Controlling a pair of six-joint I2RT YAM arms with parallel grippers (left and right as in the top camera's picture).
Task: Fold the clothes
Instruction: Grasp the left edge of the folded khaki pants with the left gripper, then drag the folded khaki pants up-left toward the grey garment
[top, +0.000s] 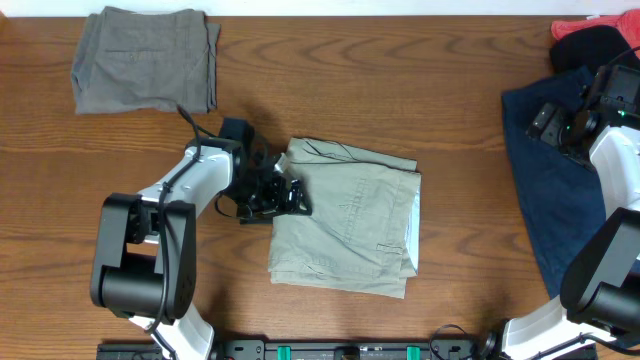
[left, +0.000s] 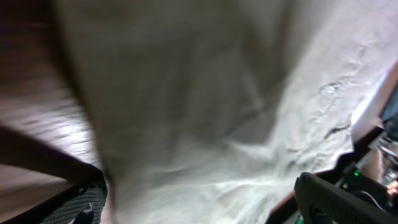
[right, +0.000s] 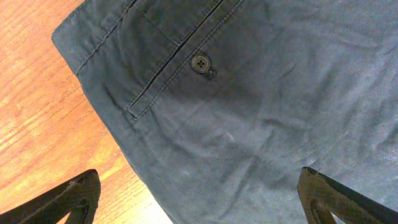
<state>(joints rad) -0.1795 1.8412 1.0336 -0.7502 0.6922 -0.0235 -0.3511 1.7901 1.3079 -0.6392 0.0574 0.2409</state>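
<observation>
Hovering wide-open, right hand (right: 202, 200) over navy shorts (right: 249, 124); left hand (top: 284, 195) wide at khaki shorts (top: 350, 225) edge.

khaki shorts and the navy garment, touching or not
Apart: the overhead view shows a wide strip of bare table between the khaki shorts and the navy garment.

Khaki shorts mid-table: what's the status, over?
Left gripper open at left edge of pale khaki cotton shorts, folded over mid-table. Right gripper open above navy blue cloth garment. Nothing lying on the shorts.
</observation>
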